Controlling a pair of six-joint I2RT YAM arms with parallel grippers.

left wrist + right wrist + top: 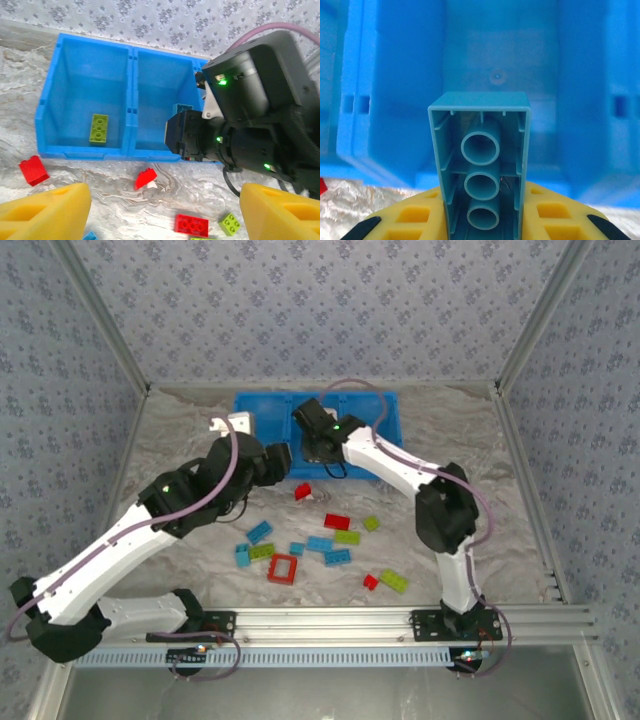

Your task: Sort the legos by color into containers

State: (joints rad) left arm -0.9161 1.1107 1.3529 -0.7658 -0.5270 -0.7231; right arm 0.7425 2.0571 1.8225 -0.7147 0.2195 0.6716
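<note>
Light blue brick (480,165) pinched in the right hand (481,215), long axis pointing out at the blue bin (395,75), hollow underside facing the wrist camera, held at the bin's front rim, left hand (165,210) spread, empty.

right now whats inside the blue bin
One lime green brick lies flat in the left compartment. The middle compartment looks bare where visible; the right arm covers the third.

Top camera looks down; both wrist cameras face the bin (82,151).

Marbled table (520,530) bears the bin (255,405) and roughly fifteen legos (337,522).
</note>
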